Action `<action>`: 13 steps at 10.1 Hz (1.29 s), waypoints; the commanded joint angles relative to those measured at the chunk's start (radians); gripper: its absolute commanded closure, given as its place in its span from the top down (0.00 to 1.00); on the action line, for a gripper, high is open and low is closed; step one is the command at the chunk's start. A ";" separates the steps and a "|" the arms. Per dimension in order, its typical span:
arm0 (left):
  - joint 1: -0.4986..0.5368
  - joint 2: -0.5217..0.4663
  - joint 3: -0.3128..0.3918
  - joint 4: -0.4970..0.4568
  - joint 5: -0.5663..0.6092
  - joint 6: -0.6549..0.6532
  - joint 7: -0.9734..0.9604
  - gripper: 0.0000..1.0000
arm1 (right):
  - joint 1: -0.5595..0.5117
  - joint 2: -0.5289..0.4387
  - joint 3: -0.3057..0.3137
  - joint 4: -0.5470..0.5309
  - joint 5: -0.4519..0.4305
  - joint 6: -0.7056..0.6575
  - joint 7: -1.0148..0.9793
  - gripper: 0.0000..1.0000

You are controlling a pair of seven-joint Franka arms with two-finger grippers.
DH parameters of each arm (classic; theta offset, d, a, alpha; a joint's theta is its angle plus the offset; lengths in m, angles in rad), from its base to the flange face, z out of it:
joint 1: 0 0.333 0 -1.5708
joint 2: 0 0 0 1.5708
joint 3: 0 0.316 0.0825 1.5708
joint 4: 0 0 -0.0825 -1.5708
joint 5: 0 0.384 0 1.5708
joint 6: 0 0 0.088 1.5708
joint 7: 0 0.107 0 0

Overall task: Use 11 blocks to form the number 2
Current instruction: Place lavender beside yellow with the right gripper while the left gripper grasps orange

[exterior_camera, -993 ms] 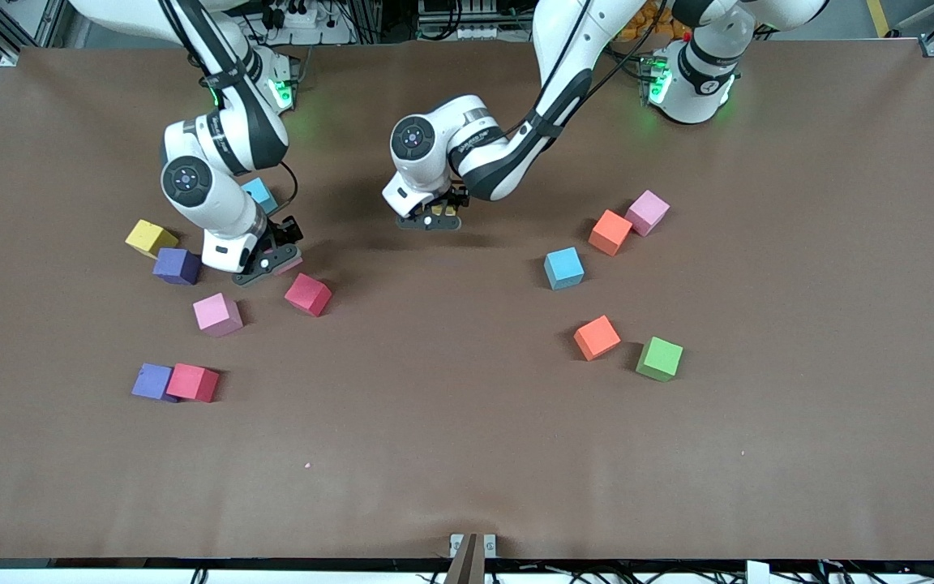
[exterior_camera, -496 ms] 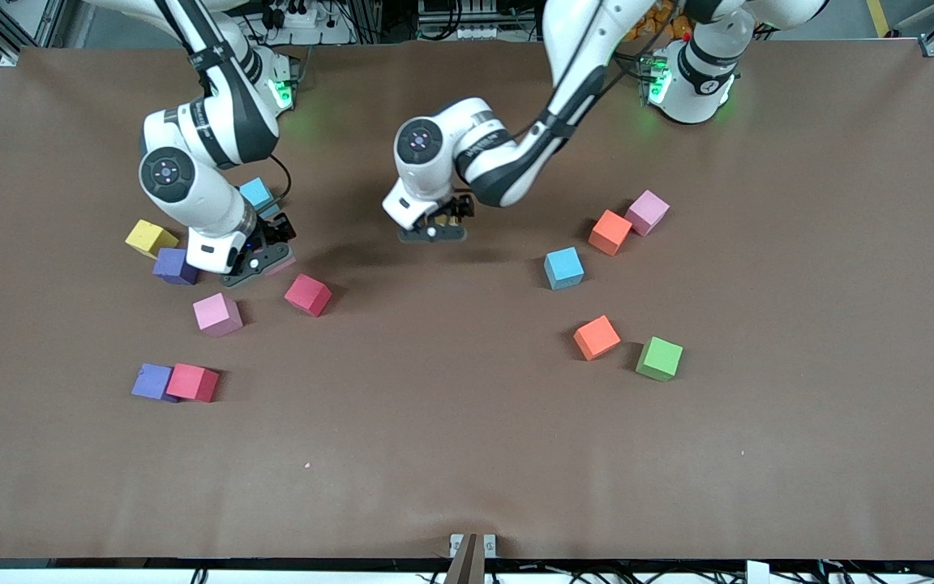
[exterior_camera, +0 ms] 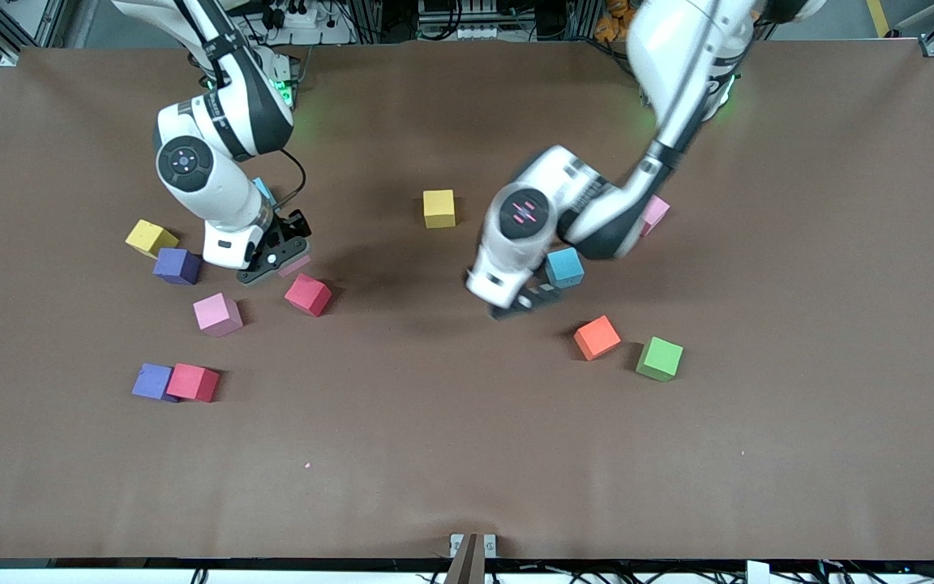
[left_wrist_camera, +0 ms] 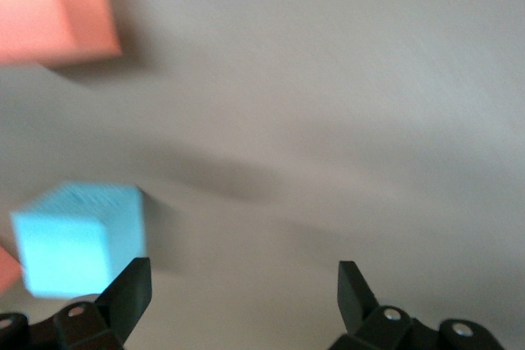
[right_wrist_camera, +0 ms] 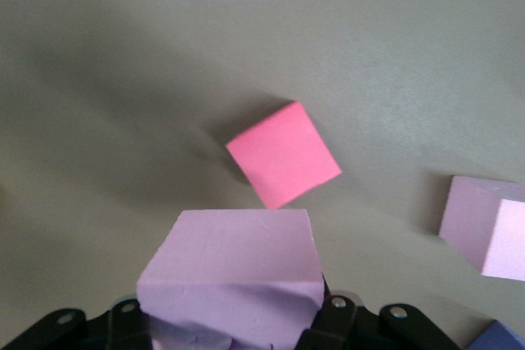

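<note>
Front view: brown counter (exterior_camera: 467,454) with scattered blocks. Left gripper (exterior_camera: 525,300), centre-right of frame, hangs empty with jaws spread, beside the blue block (exterior_camera: 564,268). Right gripper (exterior_camera: 276,259), upper left of frame, clamps a pale pink block (right_wrist_camera: 234,272) above the counter, near the red block (exterior_camera: 308,294). Yellow block (exterior_camera: 439,208) lies alone, upper centre. No number 2 formed.

Fourteen blocks show: three pink (exterior_camera: 217,314), two yellow (exterior_camera: 439,208), two purple (exterior_camera: 177,265), two red (exterior_camera: 308,294), two blue (exterior_camera: 563,267), two orange (exterior_camera: 597,337), one green (exterior_camera: 659,358).
</note>
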 commanded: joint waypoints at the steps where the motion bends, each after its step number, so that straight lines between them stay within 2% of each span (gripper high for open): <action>1: 0.123 -0.005 -0.015 -0.027 0.059 -0.002 -0.024 1.00 | -0.016 -0.010 0.098 0.005 0.013 -0.011 0.145 0.43; 2: 0.174 -0.005 -0.016 -0.035 0.091 0.001 -0.021 1.00 | -0.016 -0.008 0.138 0.005 0.013 -0.006 0.218 0.43; 4: 0.210 -0.003 -0.016 -0.056 0.108 0.036 -0.020 1.00 | -0.015 -0.005 0.198 0.002 0.027 -0.011 0.306 0.43; 6: 0.248 -0.008 -0.016 -0.142 0.126 0.170 -0.020 1.00 | -0.007 0.025 0.258 -0.001 0.058 0.003 0.372 0.43; 8: 0.248 -0.012 -0.015 -0.186 0.128 0.235 -0.026 1.00 | 0.010 0.047 0.293 -0.005 0.019 0.020 0.266 0.44; 9: 0.248 -0.005 -0.015 -0.187 0.128 0.237 -0.026 1.00 | 0.011 0.044 0.329 -0.007 -0.045 0.022 0.210 0.44; 11: 0.248 0.012 -0.015 -0.187 0.128 0.239 -0.024 1.00 | 0.012 0.044 0.385 -0.033 -0.238 0.070 0.135 0.44; 13: 0.247 0.032 -0.015 -0.187 0.130 0.239 -0.021 1.00 | 0.019 0.068 0.395 -0.065 -0.322 0.147 0.000 0.44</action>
